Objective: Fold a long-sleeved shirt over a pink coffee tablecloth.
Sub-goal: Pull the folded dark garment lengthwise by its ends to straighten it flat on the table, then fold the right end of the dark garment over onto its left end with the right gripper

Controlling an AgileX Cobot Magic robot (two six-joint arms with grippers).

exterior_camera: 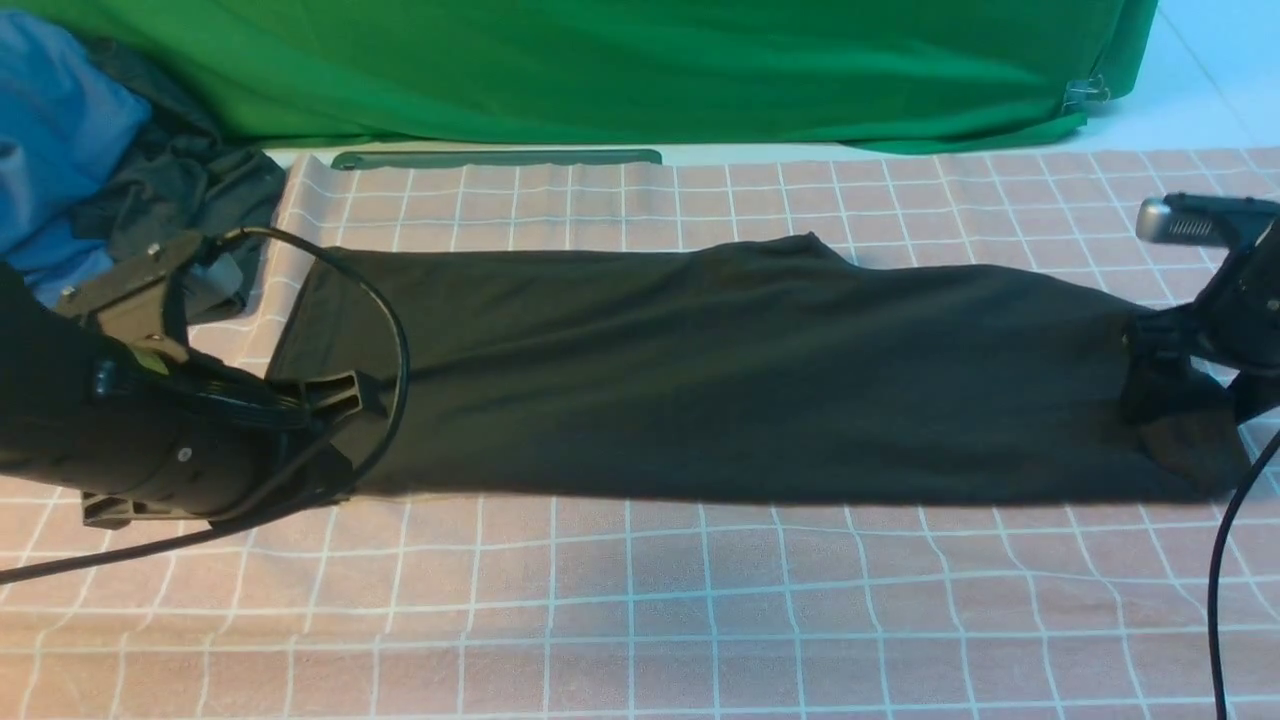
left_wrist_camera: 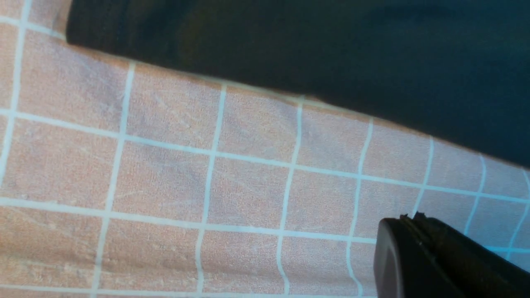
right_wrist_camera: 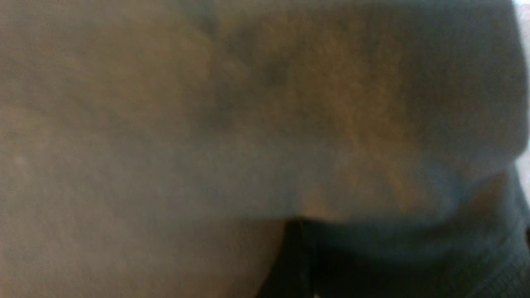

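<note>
The long-sleeved shirt [exterior_camera: 740,370] lies as a long black band across the pink coffee tablecloth [exterior_camera: 640,600], plain side up with no print showing. My left gripper [exterior_camera: 365,392] is at the shirt's left end. The left wrist view shows its fingertips [left_wrist_camera: 410,218] pressed together with nothing between them, over the tablecloth [left_wrist_camera: 207,186] and apart from the shirt's edge [left_wrist_camera: 331,49]. My right gripper [exterior_camera: 1145,335] is at the shirt's right end, touching the cloth. The right wrist view is filled with blurred dark fabric [right_wrist_camera: 265,124], which hides how its jaws stand.
A blue garment [exterior_camera: 50,130] and a dark grey garment [exterior_camera: 190,190] are piled at the back left. A green backdrop cloth [exterior_camera: 620,70] hangs along the back, with a flat green strip [exterior_camera: 495,158] in front of it. Black cables [exterior_camera: 1215,590] trail from both arms.
</note>
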